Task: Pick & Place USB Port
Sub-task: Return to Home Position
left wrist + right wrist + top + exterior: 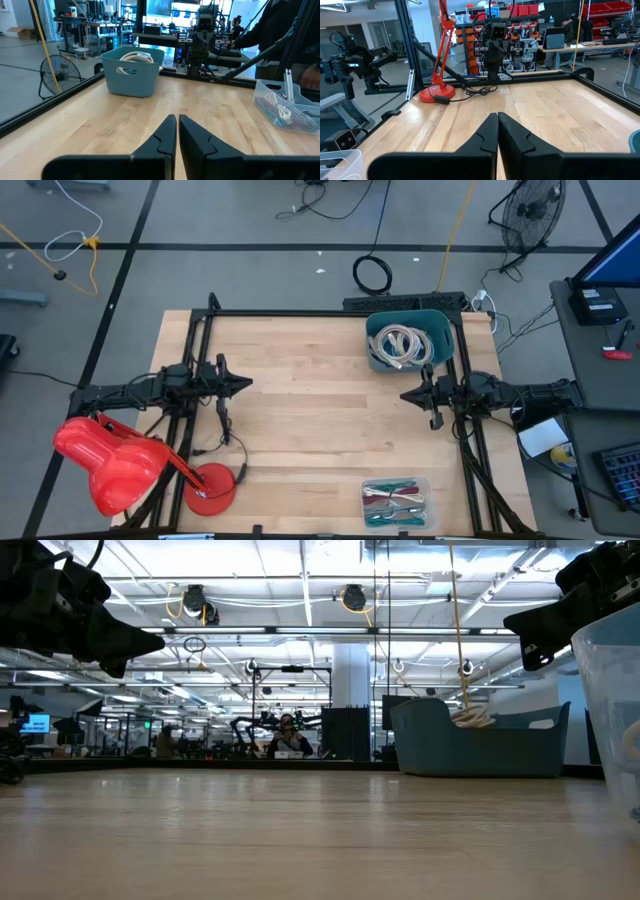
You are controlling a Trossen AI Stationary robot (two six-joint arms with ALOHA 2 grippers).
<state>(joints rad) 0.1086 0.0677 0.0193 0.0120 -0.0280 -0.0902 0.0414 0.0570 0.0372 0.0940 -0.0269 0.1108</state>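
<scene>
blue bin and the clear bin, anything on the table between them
Just bare table between blue bin and clear bin, right claw hanging over it; high view shows it.

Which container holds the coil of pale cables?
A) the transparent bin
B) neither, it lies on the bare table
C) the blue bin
C: in the high view the pale cables lie coiled inside the blue bin; the transparent bin holds thinner, multicoloured ones.
</scene>
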